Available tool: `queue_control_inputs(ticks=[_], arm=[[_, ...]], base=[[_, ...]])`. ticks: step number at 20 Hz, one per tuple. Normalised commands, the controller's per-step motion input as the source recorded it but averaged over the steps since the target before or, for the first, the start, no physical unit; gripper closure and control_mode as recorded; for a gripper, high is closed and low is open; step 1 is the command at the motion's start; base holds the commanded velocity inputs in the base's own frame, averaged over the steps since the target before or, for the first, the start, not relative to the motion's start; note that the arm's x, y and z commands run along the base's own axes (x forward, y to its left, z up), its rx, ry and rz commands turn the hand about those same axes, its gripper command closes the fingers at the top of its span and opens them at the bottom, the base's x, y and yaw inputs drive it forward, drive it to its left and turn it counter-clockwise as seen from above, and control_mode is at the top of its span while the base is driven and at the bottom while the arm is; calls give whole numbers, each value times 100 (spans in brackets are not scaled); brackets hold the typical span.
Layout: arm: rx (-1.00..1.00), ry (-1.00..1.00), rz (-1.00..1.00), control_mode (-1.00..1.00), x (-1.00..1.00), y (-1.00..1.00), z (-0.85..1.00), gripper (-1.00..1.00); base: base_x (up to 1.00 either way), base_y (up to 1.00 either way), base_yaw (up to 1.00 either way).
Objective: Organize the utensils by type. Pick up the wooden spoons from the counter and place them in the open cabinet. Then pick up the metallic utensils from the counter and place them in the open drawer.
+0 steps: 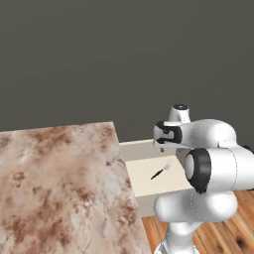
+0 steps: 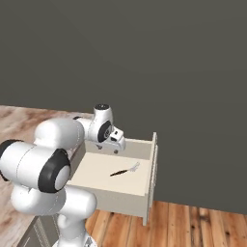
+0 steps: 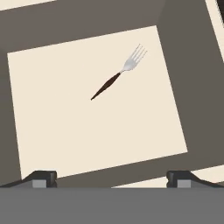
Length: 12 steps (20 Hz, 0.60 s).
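1. The open drawer (image 3: 39,109) is a shallow cream box with a plain pale, flat bottom and low sides, directly beneath the gripper (image 3: 111,177)
2. A slim fork (image 3: 117,75) with silvery tines and a dark tapered handle lies flat on the drawer bottom, below and ahead of the fingertips (image 3: 43,177)
3. The counter (image 1: 59,188), mottled reddish-brown and cream stone, lies to the gripper's left
4. The gripper hangs over the drawer, jaws spread wide, holding and touching nothing
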Motion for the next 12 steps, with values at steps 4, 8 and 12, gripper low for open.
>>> queue_control_inputs(ticks=[4, 8, 12], arm=[[0, 0, 0, -100, -5, -1, 0, -100], [0, 0, 0, 100, 0, 0, 0, -100], [0, 0, 0, 100, 0, 0, 0, -100]], base=[[0, 0, 0], [-17, -54, -2], [-46, -70, 0]])
